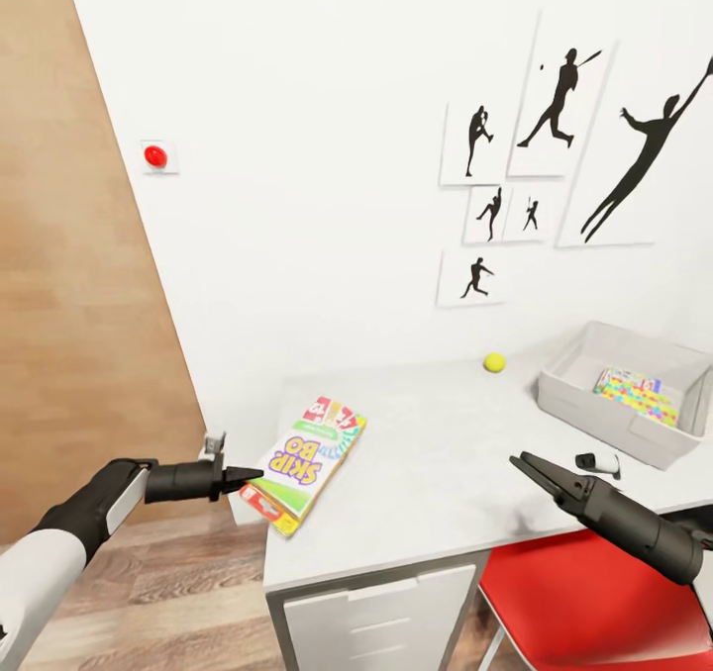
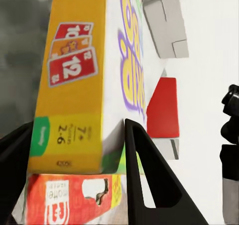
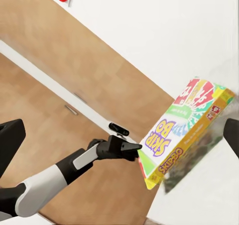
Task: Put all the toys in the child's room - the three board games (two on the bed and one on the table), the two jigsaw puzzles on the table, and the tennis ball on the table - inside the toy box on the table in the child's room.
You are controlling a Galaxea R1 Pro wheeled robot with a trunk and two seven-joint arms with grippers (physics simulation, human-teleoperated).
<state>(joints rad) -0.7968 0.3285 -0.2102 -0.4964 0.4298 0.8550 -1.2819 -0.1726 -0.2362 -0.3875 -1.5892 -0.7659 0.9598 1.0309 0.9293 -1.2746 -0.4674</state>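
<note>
The left gripper, low at the frame's left, has its black fingers spread around the near end of a flat white, green and yellow Skip-Bo board game box held tilted above the left edge of the long pale grey table; the left wrist view adds the box's red printed end. The right gripper, lower right, hangs unclenched over bare tabletop, empty; a small yellow-green tennis ball sits mid-frame near the wall, while the shallow pale grey toy box at right holds a multicoloured jigsaw puzzle sheet.
</note>
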